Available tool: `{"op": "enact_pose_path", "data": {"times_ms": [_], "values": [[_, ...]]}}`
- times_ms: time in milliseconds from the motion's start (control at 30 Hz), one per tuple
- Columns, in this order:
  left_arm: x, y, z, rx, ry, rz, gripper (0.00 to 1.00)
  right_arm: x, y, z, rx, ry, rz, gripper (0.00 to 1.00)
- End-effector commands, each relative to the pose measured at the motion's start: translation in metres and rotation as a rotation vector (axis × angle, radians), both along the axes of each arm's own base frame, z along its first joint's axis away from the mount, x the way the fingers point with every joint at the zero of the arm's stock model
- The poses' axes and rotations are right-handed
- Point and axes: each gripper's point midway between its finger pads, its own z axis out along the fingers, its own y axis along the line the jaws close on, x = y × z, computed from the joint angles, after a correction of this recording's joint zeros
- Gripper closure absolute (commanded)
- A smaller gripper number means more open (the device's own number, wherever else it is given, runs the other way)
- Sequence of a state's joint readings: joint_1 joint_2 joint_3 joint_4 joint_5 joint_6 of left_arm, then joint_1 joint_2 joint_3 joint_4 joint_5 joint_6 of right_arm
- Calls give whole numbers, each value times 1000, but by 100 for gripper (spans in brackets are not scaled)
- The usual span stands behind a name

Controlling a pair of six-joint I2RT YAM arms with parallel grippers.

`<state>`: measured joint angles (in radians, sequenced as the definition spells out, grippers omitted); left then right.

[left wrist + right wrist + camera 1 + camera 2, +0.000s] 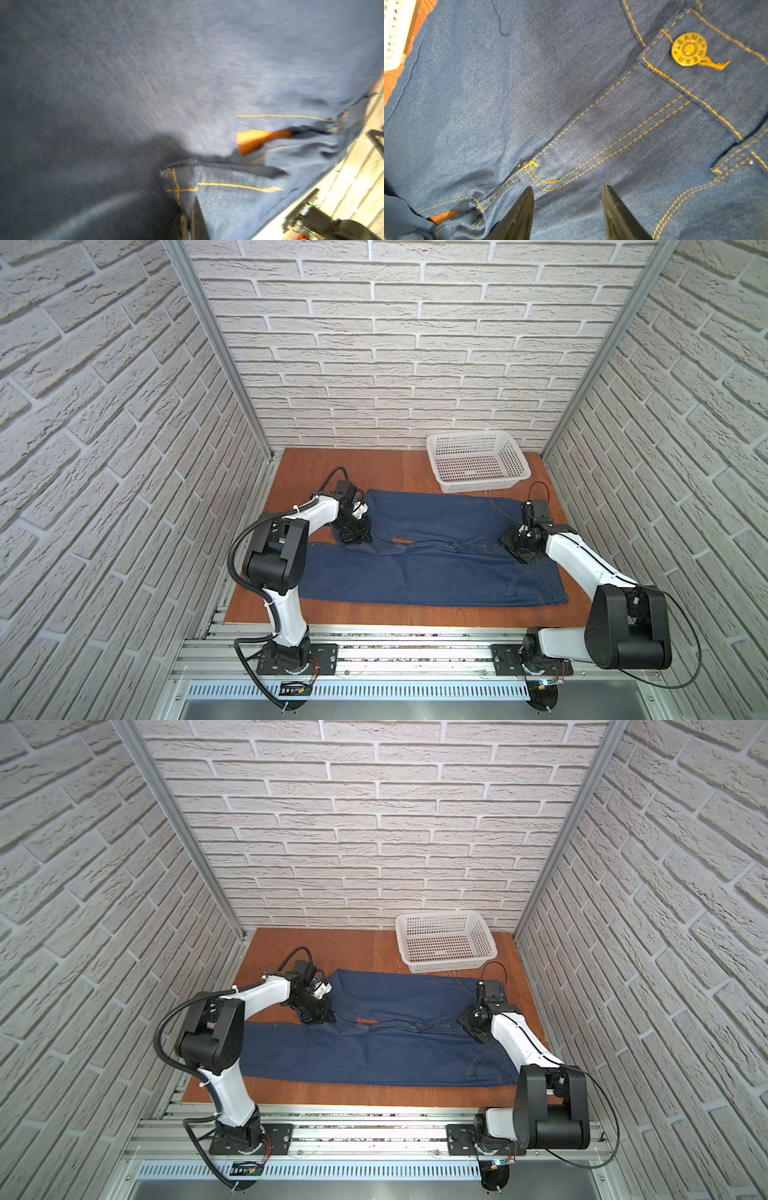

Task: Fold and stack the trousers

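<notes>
The dark blue trousers lie flat on the wooden table, waist to the right and legs running left. A small gap of bare table shows between the two legs. My left gripper sits at the left end of the far leg. In the blurred left wrist view it is shut on a yellow-stitched hem corner of the trousers. My right gripper hangs open just over the fly seam, below the brass button, with only flat denim between its fingers.
A white slotted basket stands at the back right of the table, just behind the far leg; its corner shows in the right wrist view. Bare wood lies behind the far leg. Brick-patterned walls close in three sides.
</notes>
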<state>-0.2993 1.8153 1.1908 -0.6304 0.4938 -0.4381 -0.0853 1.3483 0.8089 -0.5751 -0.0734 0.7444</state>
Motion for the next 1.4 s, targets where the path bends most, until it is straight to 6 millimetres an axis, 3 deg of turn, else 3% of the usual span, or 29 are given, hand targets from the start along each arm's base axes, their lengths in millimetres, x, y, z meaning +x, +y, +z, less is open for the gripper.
{"op": "enact_pose_path", "data": {"times_ms": [0,67,167,333,467,600,767,900,1133,1367], "values": [[-11,-8,48,-22,-126,-54,100,0,0,7,-1,-33,3,45],[-26,-8,64,-23,-163,-74,100,0,-1,8,-6,-35,5,45],[-56,-11,67,-36,-164,-95,98,0,0,8,-2,-36,6,45],[-115,-23,41,-35,-64,-150,69,-1,1,5,5,-33,5,45],[-140,-14,46,-15,-73,-135,52,-3,1,6,7,-35,6,45],[-143,2,73,25,-158,-104,35,-2,2,9,7,-42,6,45],[-130,-2,88,50,-229,-121,31,-1,3,13,11,-54,4,46],[-124,-26,74,118,-230,-209,31,-4,3,17,8,-59,10,46],[-139,-75,43,219,-226,-377,37,-9,4,22,6,-71,19,46],[-154,-90,7,323,-196,-448,38,-12,5,24,9,-75,25,46]]}}
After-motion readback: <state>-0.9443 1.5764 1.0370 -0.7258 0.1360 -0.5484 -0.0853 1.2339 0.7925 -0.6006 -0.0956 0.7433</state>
